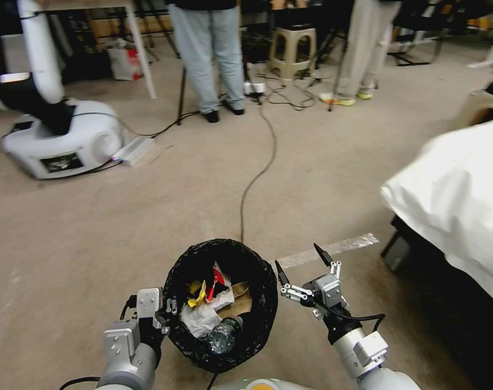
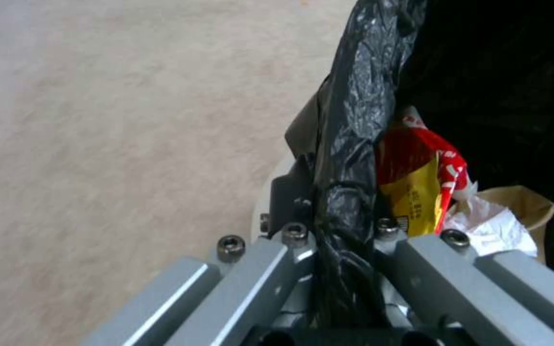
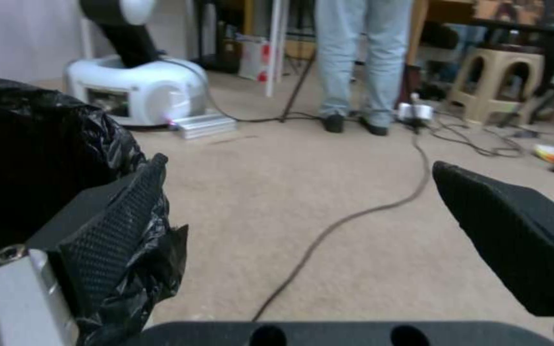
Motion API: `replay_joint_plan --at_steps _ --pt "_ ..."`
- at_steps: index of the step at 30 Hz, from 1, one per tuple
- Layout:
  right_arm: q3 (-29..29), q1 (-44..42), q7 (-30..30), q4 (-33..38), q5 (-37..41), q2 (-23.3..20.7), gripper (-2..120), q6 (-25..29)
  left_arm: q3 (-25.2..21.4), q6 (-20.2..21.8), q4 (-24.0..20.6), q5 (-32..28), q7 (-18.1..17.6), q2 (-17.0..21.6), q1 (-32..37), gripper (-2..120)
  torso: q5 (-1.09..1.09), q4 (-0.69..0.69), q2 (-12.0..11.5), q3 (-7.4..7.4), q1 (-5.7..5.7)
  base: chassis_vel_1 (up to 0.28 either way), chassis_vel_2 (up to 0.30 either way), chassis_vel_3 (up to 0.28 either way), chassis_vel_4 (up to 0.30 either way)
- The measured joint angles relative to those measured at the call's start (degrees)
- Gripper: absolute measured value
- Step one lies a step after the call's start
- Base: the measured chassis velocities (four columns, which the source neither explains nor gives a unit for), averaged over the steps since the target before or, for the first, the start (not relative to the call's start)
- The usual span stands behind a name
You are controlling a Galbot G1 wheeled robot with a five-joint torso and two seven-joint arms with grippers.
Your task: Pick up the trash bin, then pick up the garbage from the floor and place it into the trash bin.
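Note:
The trash bin [image 1: 260, 303], lined with a crinkled black bag, hangs low in front of me above the carpet. My left gripper [image 1: 168, 311] is shut on its left rim; the left wrist view has the black liner [image 2: 347, 158] pinched between the fingers. Inside lie the garbage pieces: a red packet [image 1: 218, 279], a yellow wrapper [image 1: 198, 297], white tissue [image 1: 203, 317], a brown paper bag [image 1: 238, 306] and a clear bottle [image 1: 222, 335]. My right gripper [image 1: 300, 268] is open just right of the bin, its left fingertip [image 3: 107, 230] beside the liner, nothing between the fingers.
A black cable [image 1: 256, 179] runs across the carpet toward me. A bed with a white sheet [image 1: 458, 200] stands at the right. Another robot's white base [image 1: 62, 141] sits at the far left. Two people's legs, a beige stool [image 1: 292, 51] and table legs stand at the back.

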Motion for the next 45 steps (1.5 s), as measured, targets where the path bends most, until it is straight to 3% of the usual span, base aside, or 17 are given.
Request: replay_joint_plan --at_steps 16,31,39,42,45 --pt "0.2 -0.3 -0.1 0.4 -0.1 0.1 100 0.2 -0.2 -0.4 -0.2 -0.2 -0.2 0.0 -0.1 0 0.00 0.01 0.0 0.00 0.00 0.123 0.122 0.122 0.114" --pt "0.4 -0.7 -0.2 0.6 -0.4 0.0 100 0.4 -2.1 -0.3 1.0 -2.8 -0.6 0.0 -1.4 0 0.01 0.00 0.0 0.00 0.00 0.009 0.009 0.007 0.010" --pt "0.4 -0.8 -0.2 0.5 -0.7 -0.1 100 0.8 -4.8 2.2 4.4 -5.8 -0.9 0.0 -4.3 0 0.00 0.01 0.0 0.00 0.00 0.000 0.000 0.000 0.000" --pt "0.2 -0.8 -0.3 0.1 -0.9 0.2 100 1.1 -6.8 6.7 6.6 -10.7 -3.1 -0.1 -7.4 0 0.01 0.00 0.0 0.00 0.00 0.000 0.000 0.000 0.000" --pt "0.1 -0.9 -0.4 -0.1 -1.0 0.2 100 1.4 -8.7 8.7 8.2 -13.5 -3.9 -0.1 -9.5 0 0.01 0.01 0.0 0.00 0.00 0.000 0.000 0.000 0.000"
